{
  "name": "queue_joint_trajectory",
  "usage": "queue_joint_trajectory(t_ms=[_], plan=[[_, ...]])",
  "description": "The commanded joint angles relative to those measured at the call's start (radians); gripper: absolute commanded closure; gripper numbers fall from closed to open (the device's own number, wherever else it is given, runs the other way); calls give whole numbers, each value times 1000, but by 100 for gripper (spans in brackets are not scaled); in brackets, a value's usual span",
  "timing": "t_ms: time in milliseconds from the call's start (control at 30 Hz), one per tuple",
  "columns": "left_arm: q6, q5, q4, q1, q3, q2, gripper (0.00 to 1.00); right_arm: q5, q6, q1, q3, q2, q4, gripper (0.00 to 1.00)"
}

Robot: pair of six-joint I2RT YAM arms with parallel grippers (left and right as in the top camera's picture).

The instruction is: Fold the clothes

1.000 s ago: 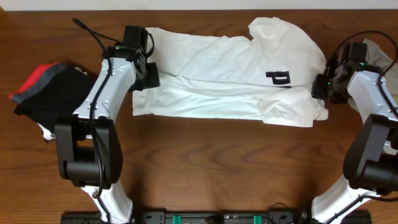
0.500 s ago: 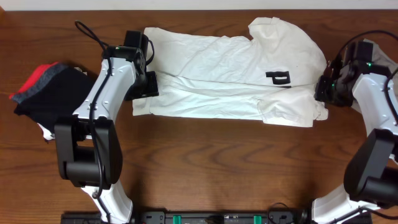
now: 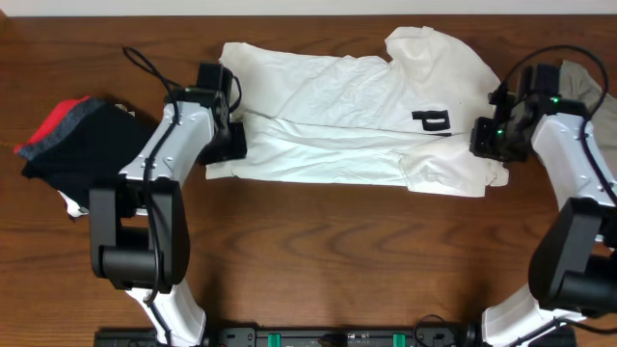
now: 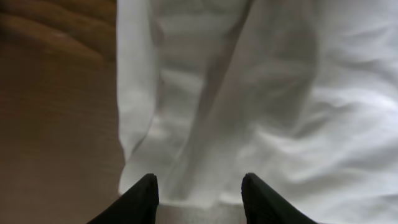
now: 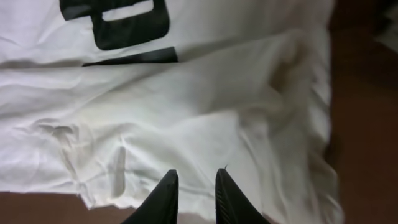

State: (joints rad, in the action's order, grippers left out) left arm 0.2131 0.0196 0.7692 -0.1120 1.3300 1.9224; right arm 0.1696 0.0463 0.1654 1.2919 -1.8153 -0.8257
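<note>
On the wooden table (image 3: 337, 255), the white T-shirt (image 3: 328, 116) lies spread sideways. At its near left corner the left gripper (image 4: 200, 199) stands with its fingers apart over the hem. At its near right edge, below the black lettering (image 3: 432, 120), the right gripper (image 5: 194, 194) is almost together; whether it pinches cloth I cannot tell. Black and red garments (image 3: 72, 140) lie left of the shirt. A khaki garment (image 3: 590, 82) lies beyond its right side.

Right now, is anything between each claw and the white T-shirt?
Nothing visible does. The left claw sits at the left edge of the white T-shirt, the right claw over its right end, only shirt fabric below their fingertips. The black and red garments lie apart, leftward.
</note>
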Motion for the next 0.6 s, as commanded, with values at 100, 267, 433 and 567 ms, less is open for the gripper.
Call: queue_joint_trajectory(t_ms=[100,267,433,567], plan=[[-41,-3,-106,4,-108,-14,55,-7,6,-11,-68,-71,45,82],[-63,-140,-177,5,-159,-14,55,-84,5,-6,-95,-102,59,82],[-63,-256,-166,5,-159,-14,55,-167,9,11,-99,-129,60,81],[-63,-351,-134,5,-159,-14,55,-167,16,39,-100,-147,58,82]])
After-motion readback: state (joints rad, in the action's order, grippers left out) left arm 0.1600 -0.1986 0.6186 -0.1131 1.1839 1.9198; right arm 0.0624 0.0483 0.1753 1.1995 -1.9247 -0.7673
